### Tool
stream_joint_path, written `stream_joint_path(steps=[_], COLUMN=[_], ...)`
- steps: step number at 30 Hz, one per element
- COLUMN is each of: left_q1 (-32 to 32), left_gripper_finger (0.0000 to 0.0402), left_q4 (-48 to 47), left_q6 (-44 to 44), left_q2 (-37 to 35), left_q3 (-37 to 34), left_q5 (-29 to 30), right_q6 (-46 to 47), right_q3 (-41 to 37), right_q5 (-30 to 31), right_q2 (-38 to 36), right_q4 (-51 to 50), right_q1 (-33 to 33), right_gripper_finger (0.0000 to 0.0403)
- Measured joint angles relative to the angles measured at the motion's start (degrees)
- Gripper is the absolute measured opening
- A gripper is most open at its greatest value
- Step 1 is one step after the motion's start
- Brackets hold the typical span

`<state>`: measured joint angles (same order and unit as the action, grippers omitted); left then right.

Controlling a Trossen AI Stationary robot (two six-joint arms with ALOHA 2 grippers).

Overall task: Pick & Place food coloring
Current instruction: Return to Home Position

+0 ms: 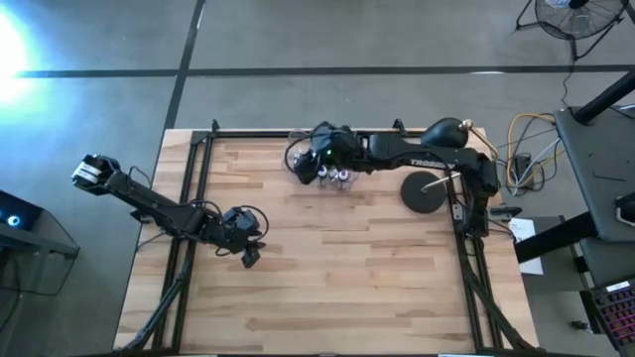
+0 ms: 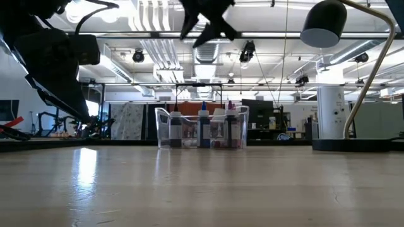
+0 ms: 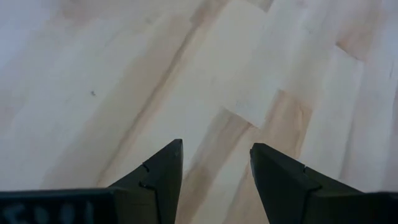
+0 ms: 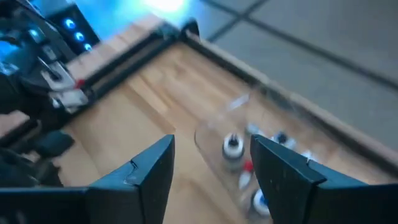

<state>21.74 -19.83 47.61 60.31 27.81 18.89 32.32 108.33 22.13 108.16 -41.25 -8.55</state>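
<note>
Right tool (image 4: 211, 148), spread, above box (image 2: 162, 129) of bottles (image 2: 203, 126) at table's (image 1: 347, 283) far edge

Grey floor (image 1: 397, 40) surrounds the wooden table (image 1: 337, 288), with bright strip lights (image 2: 151, 19) lining the ceiling.

At table height the bottles (image 2: 203, 126) overlap inside the bin (image 2: 163, 129), so you can't count them or be sure of the cap colours. The right gripper (image 2: 208, 31) is cut off by the top edge there, and the left arm (image 2: 57, 69) runs out at the corner. From above, your right arm (image 1: 397, 151) hides most of the bin. The right wrist view smears bin and bottles alike.
</note>
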Motion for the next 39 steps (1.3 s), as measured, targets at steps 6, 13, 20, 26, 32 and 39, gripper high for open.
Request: stream_joint_path(steps=[6,13,20,26,32,39], left_q1=[-0.1,-4.3,-13.4,-16.9,-17.5,-22.7], left_gripper_finger=[0.0163,0.0163,0.0163,0.0163,0.0163,0.0163], left_q4=[0.1,2.0,2.0,1.8,1.6,0.8], left_q6=[2.7,-6.0,-11.1,-12.2,-13.3,-16.2], left_q2=[-0.7,-4.3,-9.4,-16.3,-24.1,-34.6], left_q3=[0.0,0.0,0.0,0.0,0.0,0.0], left_q5=[-4.4,-15.7,-27.3,-33.0,-33.7,-41.5], right_q6=[-1.6,-10.7,-8.3,-4.0,1.0,-2.7], right_q3=[9.8,16.8,10.6,-5.6,-26.6,-40.8], right_q5=[-0.6,-13.8,-15.0,-14.9,-14.9,-11.4], right_q2=[0.0,-0.2,-1.4,-6.4,-15.1,-34.6], right_q4=[-4.6,-9.8,-7.8,18.1,35.0,38.1], right_q1=[1.6,5.3,8.3,14.1,16.9,16.2], right_gripper_finger=[0.0203,0.0201,0.0200,0.0200,0.0200,0.0201])
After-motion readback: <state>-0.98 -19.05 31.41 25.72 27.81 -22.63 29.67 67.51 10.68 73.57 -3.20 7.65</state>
